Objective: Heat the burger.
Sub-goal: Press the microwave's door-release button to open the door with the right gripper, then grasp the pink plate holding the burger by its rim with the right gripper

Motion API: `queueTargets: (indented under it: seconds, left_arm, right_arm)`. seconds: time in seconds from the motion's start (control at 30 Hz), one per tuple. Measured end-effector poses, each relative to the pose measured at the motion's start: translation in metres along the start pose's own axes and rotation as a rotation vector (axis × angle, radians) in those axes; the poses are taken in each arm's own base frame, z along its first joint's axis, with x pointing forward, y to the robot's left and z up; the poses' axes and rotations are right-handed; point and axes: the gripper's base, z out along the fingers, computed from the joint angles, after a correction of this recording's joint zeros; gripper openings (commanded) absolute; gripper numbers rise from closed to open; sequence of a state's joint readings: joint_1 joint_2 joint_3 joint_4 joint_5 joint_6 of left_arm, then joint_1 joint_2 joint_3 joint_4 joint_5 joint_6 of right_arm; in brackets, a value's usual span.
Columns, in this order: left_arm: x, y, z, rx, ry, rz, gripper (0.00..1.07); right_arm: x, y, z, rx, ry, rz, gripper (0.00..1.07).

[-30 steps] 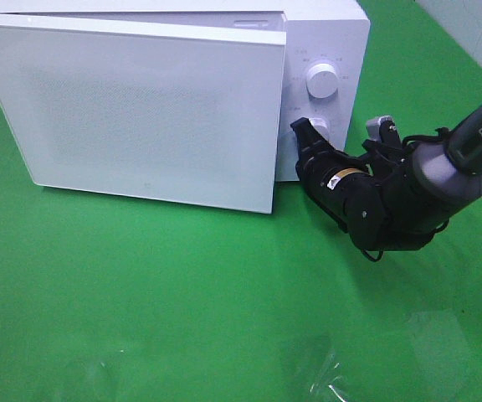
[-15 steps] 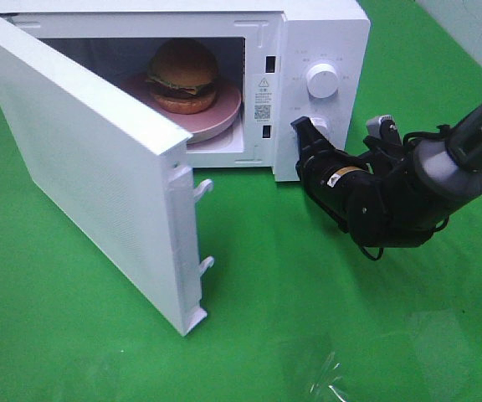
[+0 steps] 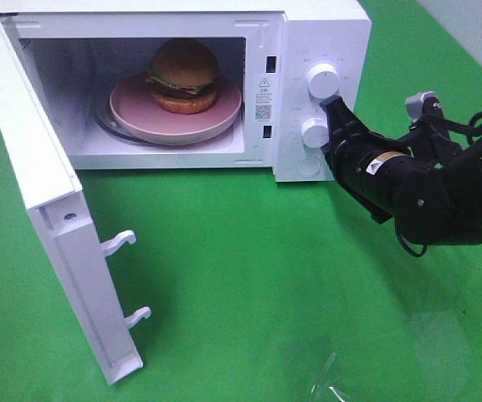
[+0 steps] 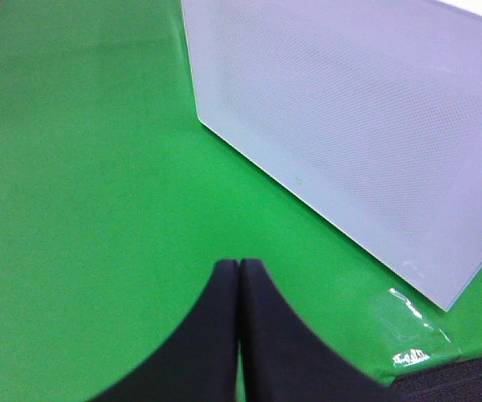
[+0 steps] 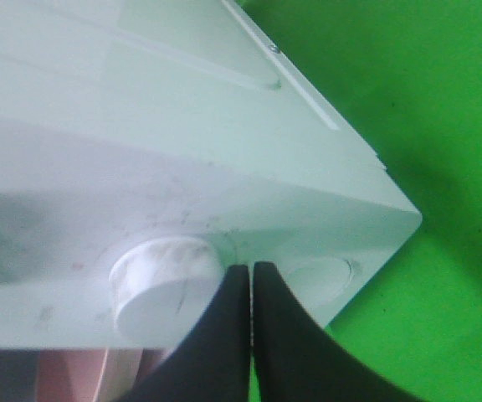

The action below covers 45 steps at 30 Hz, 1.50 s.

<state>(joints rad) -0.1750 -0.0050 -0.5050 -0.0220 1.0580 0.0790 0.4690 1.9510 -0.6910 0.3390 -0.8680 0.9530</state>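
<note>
Left pincer [image 4: 239, 266] hovers above the green table [image 4: 74, 167], its two dark fingers pressed flat together with nothing between them; the outer face of the white door [image 4: 350, 126] lies just ahead of it; in the high view that door [image 3: 48, 243] stands wide open at 8 o'clock of the microwave [image 3: 325, 33], two latch hooks on its free edge; inside the cavity the burger [image 3: 182, 75] sits upright on the pink plate [image 3: 141, 117], toward 12 o'clock of the plate's middle; at 3 o'clock of the cavity the control panel carries an upper knob [image 3: 321, 78], a lower knob [image 3: 314, 132] and a round button [image 3: 308, 166]; right pincer [image 3: 331, 105], closed tight and empty, comes in from 4 o'clock with its tips at the panel, just beside the lower knob; whether they touch it cannot be told
</note>
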Motion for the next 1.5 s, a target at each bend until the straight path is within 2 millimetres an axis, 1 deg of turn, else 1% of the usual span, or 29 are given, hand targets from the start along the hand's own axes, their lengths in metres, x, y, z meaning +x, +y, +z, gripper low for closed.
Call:
queueTargets:
  seconds: [0.03,0.07,0.1,0.13,0.17,0.2,0.23,0.3,0.4,0.43,0.47,0.5,0.53,0.6,0.63,0.67,0.7,0.8,0.87,0.9,0.93,1.03,1.13,1.17,1.23,1.27,1.3,1.4,1.5]
  left_arm:
    - [0.000,0.000,0.000,0.000,0.000,0.000,0.00]
    - [0.000,0.000,0.000,0.000,0.000,0.000,0.00]
    - [0.000,0.000,0.000,0.000,0.000,0.000,0.00]
    - [0.000,0.000,0.000,0.000,0.000,0.000,0.00]
    - [0.000,0.000,0.000,0.000,0.000,0.000,0.00]
    - [0.000,0.000,0.000,-0.001,0.000,0.000,0.00]
    - [0.000,0.000,0.000,-0.001,0.000,0.000,0.00]
    - [0.000,0.000,0.000,-0.001,0.000,0.000,0.00]
    - [0.000,0.000,0.000,-0.001,0.000,0.000,0.00]
    - [0.000,0.000,0.000,-0.001,0.000,0.000,0.00]
    - [0.000,0.000,0.000,-0.001,0.000,0.000,0.00]
    - [0.000,0.000,0.000,-0.001,0.000,0.000,0.00]
    - [0.000,0.000,0.000,-0.001,0.000,0.000,0.00]
    - [0.000,0.000,0.000,-0.001,0.000,0.000,0.00]
    - [0.000,0.000,0.000,-0.001,0.000,0.000,0.00]
    - [0.000,0.000,0.000,-0.001,0.000,0.000,0.00]
    - [0.000,0.000,0.000,-0.001,0.000,0.000,0.00]
    - [0.000,0.000,0.000,-0.001,0.000,0.000,0.00]
    - [0.000,0.000,0.000,-0.001,0.000,0.000,0.00]
    - [0.000,0.000,0.000,-0.001,0.000,0.000,0.00]
    - [0.000,0.000,0.000,-0.001,0.000,0.000,0.00]
    - [0.000,0.000,0.000,-0.001,0.000,0.000,0.00]
    - [0.000,0.000,0.000,-0.001,0.000,0.000,0.00]
    - [0.000,0.000,0.000,-0.001,0.000,0.000,0.00]
    - [0.000,0.000,0.000,-0.001,0.000,0.000,0.00]
    - [0.000,0.000,0.000,-0.001,0.000,0.000,0.00]
    - [0.000,0.000,0.000,-0.001,0.000,0.000,0.00]
    - [0.000,0.000,0.000,-0.001,0.000,0.000,0.00]
    - [0.000,0.000,0.000,-0.001,0.000,0.000,0.00]
  right_arm:
    - [0.000,0.000,0.000,0.000,0.000,0.000,0.00]
    - [0.000,0.003,-0.008,-0.014,0.029,-0.084,0.00]
    - [0.000,0.003,-0.008,-0.014,0.029,-0.084,0.00]
    - [0.000,0.005,-0.017,-0.015,0.069,-0.182,0.00]
    - [0.000,0.005,-0.017,-0.015,0.069,-0.182,0.00]
    - [0.001,0.009,-0.023,-0.020,0.104,-0.274,0.00]
    - [0.001,0.009,-0.023,-0.020,0.104,-0.274,0.00]
    - [0.000,0.020,-0.033,-0.058,0.166,-0.505,0.00]
    - [0.000,0.023,-0.036,-0.075,0.177,-0.568,0.00]
    - [0.000,0.026,-0.041,-0.084,0.207,-0.667,0.00]
    - [0.000,0.026,-0.041,-0.084,0.207,-0.667,0.00]
    - [0.000,0.029,-0.045,-0.088,0.240,-0.764,0.00]
    - [0.000,0.029,-0.045,-0.088,0.240,-0.764,0.00]
    - [0.000,0.030,-0.049,-0.088,0.268,-0.836,0.00]
    - [0.001,0.030,-0.053,-0.079,0.307,-0.907,0.00]
    - [0.001,0.030,-0.053,-0.079,0.307,-0.907,0.00]
    - [0.000,0.032,-0.054,-0.052,0.356,-0.973,0.00]
    - [-0.002,0.036,-0.054,-0.018,0.403,-1.038,0.00]
    - [-0.010,0.046,-0.051,0.107,0.500,-1.151,0.00]
    - [-0.010,0.046,-0.051,0.107,0.500,-1.151,0.00]
    - [-0.015,0.048,-0.052,0.185,0.553,-1.200,0.00]
    - [-0.018,0.051,-0.052,0.218,0.578,-1.227,0.00]
    - [-0.024,0.063,-0.055,0.285,0.682,-1.288,0.01]
    - [-0.024,0.063,-0.055,0.285,0.682,-1.288,0.01]
    - [-0.022,0.073,-0.063,0.275,0.848,-1.311,0.01]
    - [-0.022,0.073,-0.063,0.275,0.848,-1.311,0.01]
    - [-0.020,0.078,-0.066,0.233,0.922,-1.311,0.03]
    - [-0.017,0.082,-0.068,0.187,0.966,-1.307,0.03]
    - [-0.013,0.087,-0.070,0.124,0.997,-1.311,0.08]
